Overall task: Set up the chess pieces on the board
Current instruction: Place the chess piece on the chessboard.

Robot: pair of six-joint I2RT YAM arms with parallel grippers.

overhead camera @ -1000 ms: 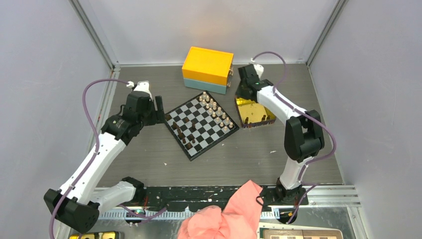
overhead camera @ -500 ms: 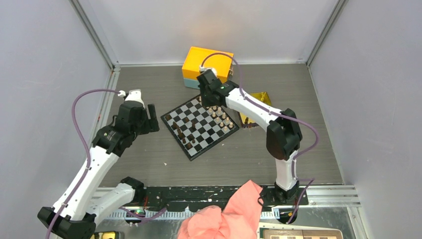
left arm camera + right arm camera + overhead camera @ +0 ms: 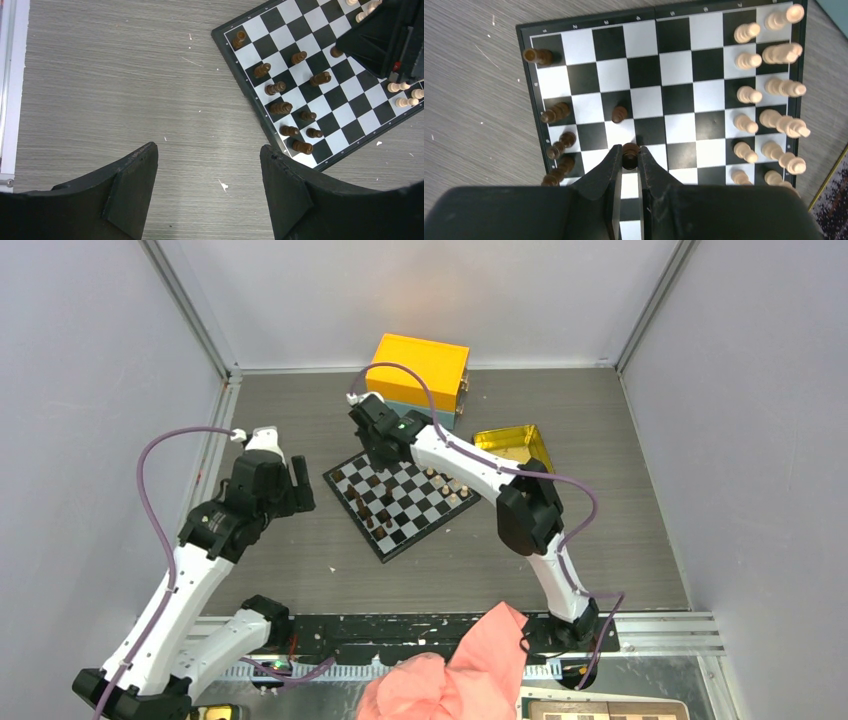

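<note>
A yellow box [image 3: 417, 368] at the back, gold tin [image 3: 520, 443] near it, pink cloth [image 3: 450, 672] at near edge

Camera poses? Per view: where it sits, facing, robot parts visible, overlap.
Top: above and behind the bases, looking down on the board; left arm, right arm show.
Left wrist: left of the board, facing down at the table; open left gripper at bottom.
Right wrist: over the board, facing down; right gripper shut on a dark piece.
Shared: both wrist views show the dark pieces; left wrist also sees the right gripper.
</note>
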